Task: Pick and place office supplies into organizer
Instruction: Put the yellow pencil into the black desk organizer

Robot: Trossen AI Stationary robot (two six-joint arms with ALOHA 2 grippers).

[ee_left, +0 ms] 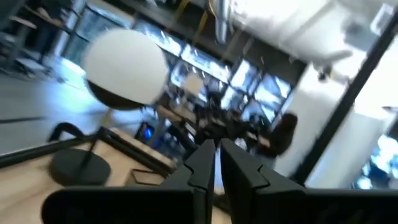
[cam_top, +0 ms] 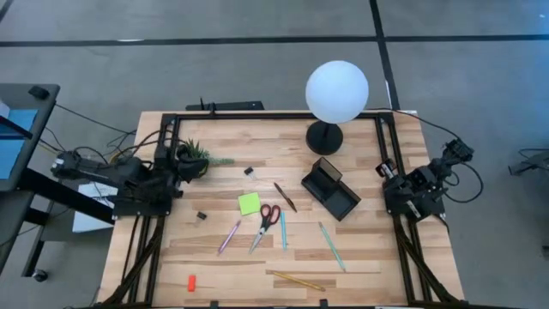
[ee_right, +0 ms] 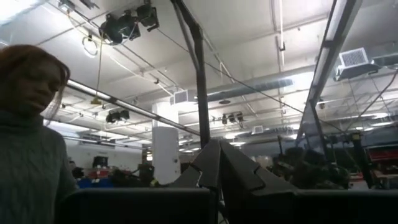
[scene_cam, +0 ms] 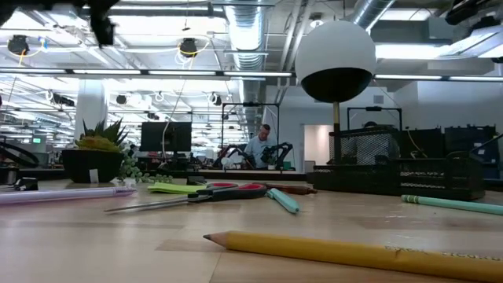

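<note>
Sitting angled right of the table's middle, the organizer (cam_top: 330, 190) is a small black rectangular tray with compartments, just below the globe lamp (cam_top: 336, 92). Red-handled scissors (cam_top: 265, 221), a lime sticky pad (cam_top: 249, 203) and pens lie scattered left of it. Left gripper (ee_left: 216, 163) and right gripper (ee_right: 218, 165) are both pinched together, the left moving in from its table edge toward the middle, the right parked at the opposite edge.

My high cam looks straight down on the whole counter (cam_top: 214, 257). Low cam sits at counter height, near a pencil (scene_cam: 354, 251), facing the room. Both share the globe lamp (cam_top: 337, 90) and scissors (cam_top: 268, 219). Each wrist cam looks forward past its own end effector: left (ee_left: 216, 163) toward the lamp, right (ee_right: 219, 163) up at the ceiling.
</note>
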